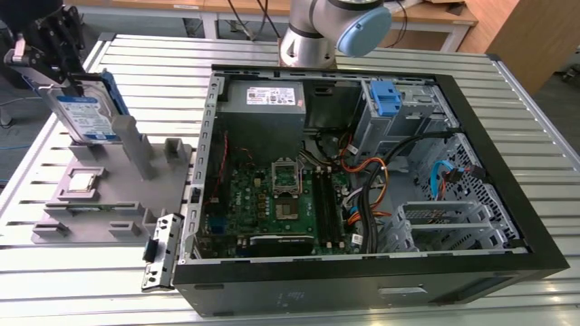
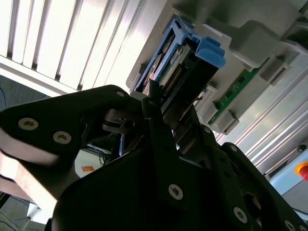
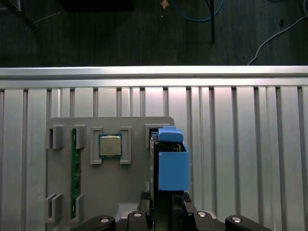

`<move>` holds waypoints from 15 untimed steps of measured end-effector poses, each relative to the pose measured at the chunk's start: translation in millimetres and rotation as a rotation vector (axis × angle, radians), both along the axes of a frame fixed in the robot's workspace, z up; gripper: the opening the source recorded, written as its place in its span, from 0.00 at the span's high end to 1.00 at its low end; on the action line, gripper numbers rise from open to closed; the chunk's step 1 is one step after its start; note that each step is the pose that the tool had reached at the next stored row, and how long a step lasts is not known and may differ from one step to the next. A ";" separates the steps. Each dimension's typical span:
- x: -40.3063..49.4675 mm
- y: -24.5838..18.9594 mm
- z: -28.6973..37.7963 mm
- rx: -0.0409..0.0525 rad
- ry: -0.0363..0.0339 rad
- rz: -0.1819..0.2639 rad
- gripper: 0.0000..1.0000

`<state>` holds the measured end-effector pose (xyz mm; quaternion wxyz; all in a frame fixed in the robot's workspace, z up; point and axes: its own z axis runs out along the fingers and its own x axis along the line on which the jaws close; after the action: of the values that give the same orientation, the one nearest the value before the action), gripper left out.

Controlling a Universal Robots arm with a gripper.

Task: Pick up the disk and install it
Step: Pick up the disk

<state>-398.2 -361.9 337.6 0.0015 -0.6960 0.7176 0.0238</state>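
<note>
The fingers [image 2: 161, 134] clamp the disk [image 1: 88, 114] upright over the grey fixture [image 1: 136, 204] by the worktop's [image 1: 363, 54] edge. It leans, so its blue rail [image 3: 172, 171] could snag an upright [image 1: 136, 146].

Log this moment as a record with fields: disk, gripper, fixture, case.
disk: upright, blue rails, over the grey fixture at the exterior view's left
gripper: jaws shut on the disk's top edge
grey fixture: also holds a processor chip
computer case: open, motherboard showing, disk not yet inside
</note>
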 end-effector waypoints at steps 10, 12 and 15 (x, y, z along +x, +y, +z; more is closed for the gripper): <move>0.0 0.1 27.7 -0.0001 0.0001 0.000 0.65; -0.1 0.1 34.3 0.0000 0.0001 0.000 0.65; 0.0 0.1 44.0 0.0000 0.0002 0.000 0.65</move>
<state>-398.3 -361.8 381.5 0.0014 -0.6960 0.7177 0.0238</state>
